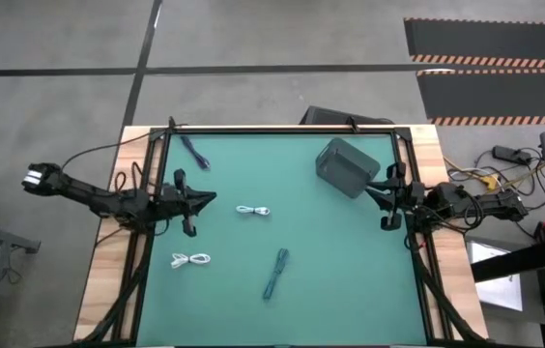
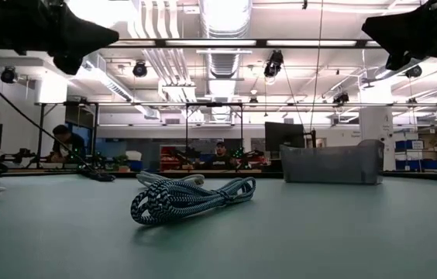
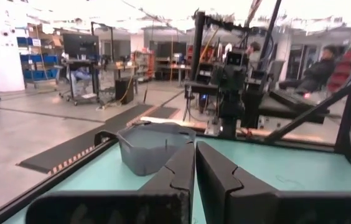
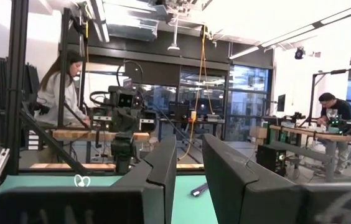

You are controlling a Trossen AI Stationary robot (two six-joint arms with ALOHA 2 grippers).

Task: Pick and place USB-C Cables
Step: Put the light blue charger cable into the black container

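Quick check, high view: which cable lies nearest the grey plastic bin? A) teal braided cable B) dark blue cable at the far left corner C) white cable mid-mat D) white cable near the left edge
C: the white cable mid-mat lies closest to the grey plastic bin; the other three cables sit farther off.

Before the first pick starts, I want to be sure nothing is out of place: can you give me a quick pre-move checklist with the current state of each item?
1. All four cables lie free on the mat: dark blue cable, upper white cable, lower white cable, teal cable: ok.
2. Grey bin on the mat by the right arm, none of the four cables in it: ok.
3. Left gripper shut and holding nothing, at the mat's left edge: ok.
4. Right gripper slightly parted, nothing between its fingers, at the right edge: ok.
5. Cables apart from each other, none overlapping: ok.
6. Bin's inside clear of other items: cannot tell.
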